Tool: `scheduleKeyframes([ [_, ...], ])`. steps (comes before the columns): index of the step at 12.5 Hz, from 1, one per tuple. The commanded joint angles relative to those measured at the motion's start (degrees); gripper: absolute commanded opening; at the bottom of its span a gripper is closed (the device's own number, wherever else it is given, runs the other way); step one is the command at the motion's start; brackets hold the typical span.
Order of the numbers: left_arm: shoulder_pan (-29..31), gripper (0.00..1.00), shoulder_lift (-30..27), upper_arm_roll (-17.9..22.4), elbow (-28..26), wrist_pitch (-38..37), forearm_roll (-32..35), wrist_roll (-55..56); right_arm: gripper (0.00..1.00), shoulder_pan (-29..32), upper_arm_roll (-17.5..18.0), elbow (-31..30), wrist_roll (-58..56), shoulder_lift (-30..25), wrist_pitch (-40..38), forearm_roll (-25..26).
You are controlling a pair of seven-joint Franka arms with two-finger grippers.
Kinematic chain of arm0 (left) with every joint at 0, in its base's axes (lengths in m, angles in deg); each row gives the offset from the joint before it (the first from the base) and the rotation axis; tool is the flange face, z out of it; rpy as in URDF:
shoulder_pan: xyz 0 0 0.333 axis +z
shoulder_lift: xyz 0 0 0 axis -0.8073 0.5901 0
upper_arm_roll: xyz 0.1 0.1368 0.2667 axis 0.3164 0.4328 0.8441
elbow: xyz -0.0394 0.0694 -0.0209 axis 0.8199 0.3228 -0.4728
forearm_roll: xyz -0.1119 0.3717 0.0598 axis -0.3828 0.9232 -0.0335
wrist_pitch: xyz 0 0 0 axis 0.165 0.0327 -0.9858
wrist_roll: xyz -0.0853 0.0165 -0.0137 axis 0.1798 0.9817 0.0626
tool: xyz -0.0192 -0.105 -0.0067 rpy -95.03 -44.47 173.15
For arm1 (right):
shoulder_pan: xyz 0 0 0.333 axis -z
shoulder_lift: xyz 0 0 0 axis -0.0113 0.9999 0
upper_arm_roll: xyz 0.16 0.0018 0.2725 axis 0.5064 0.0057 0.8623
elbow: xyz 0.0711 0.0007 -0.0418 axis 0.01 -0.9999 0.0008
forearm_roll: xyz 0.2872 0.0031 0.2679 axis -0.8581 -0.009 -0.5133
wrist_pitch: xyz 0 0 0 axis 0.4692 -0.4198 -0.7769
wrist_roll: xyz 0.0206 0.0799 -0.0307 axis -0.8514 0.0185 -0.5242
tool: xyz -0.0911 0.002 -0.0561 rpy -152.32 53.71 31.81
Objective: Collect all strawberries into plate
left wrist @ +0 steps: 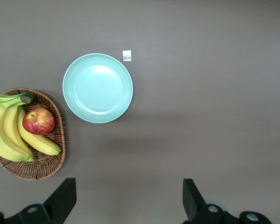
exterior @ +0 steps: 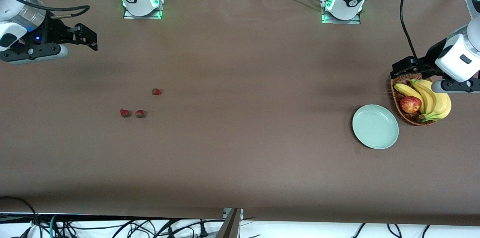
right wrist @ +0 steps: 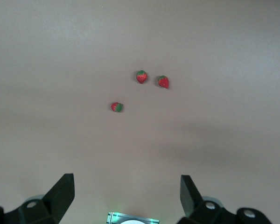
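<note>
Strawberries loose on table, three, toward right arm's end. Plate bare beside wicker basket. Left gripper fingers apart, seemingly over basket edge; right gripper fingers apart, over bare table.

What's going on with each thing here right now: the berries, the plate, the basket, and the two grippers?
Strawberries: three, loose on the table toward the right arm's end, none collected.
Plate: empty, flat on the table beside the basket.
Basket: holds bananas and an apple.
Left gripper: open, empty, up over the basket.
Right gripper: open, empty, over bare table.
</note>
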Motion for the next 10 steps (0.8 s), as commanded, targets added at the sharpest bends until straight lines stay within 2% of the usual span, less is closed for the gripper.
scheduleKeyframes([
  [1,0.1,1.00,2.0,-0.2,1.9,-0.7,-1.1,0.2,1.00,0.3,0.3,-0.6,-0.7,-0.7,-0.3,0.5],
  [7,0.1,1.00,2.6,-0.2,1.9,-0.7,-1.1,0.2,1.00,0.3,0.4,-3.9,-2.8,-1.8,0.7,0.2],
  [8,0.1,1.00,3.0,-0.2,1.9,-0.6,-1.0,-0.1,1.00,0.2,0.4,-6.2,-2.5,-1.5,2.5,0.2],
  [9,0.1,1.00,3.4,-0.2,2.0,-0.5,-1.0,0.0,1.00,0.1,0.6,-11.1,-1.7,-1.7,7.4,0.2],
  [10,0.3,1.00,3.5,-0.2,3.7,-0.5,-1.0,-0.1,1.00,-0.3,3.5,-25.5,0.8,0.6,26.4,0.2],
])
